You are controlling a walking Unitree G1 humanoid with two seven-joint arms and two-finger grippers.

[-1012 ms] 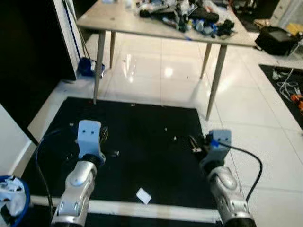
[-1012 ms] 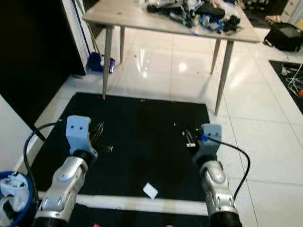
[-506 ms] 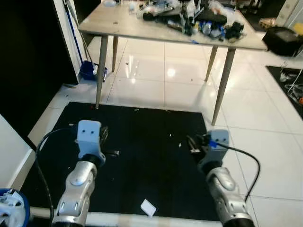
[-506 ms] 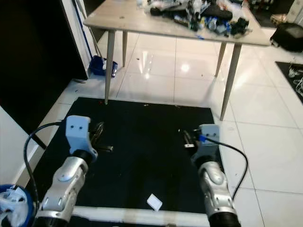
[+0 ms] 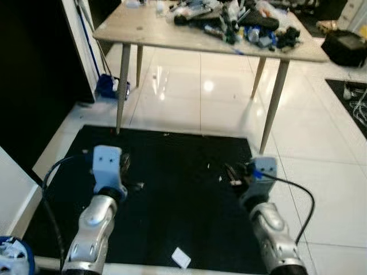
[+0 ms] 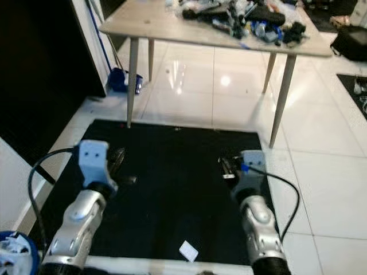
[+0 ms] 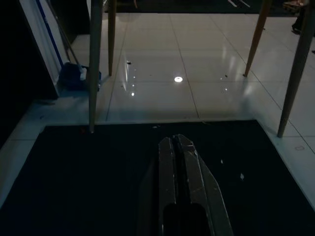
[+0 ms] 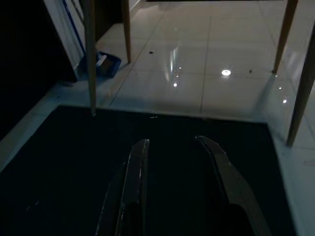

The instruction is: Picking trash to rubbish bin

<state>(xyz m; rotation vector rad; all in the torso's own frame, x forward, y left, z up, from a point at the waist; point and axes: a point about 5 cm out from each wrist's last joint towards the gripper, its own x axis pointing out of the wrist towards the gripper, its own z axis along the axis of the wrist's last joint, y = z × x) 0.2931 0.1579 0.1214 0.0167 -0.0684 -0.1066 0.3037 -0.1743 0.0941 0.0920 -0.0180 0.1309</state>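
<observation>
Both arms reach over a black floor mat (image 5: 172, 195), the left end effector (image 7: 178, 147) pressed together, the right end effector (image 8: 172, 147) spread and empty. A white scrap of trash (image 5: 181, 258) lies on the mat's near edge between them; a cluttered desk (image 5: 160, 28) stands beyond, a blue-rimmed bin (image 6: 14, 252) at far left.

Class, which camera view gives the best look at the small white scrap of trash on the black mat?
The right eye view: the white scrap lies whole on the black mat between the arms. The left eye view catches it at its bottom edge. Both wrist views look over the mat farther ahead.
</observation>
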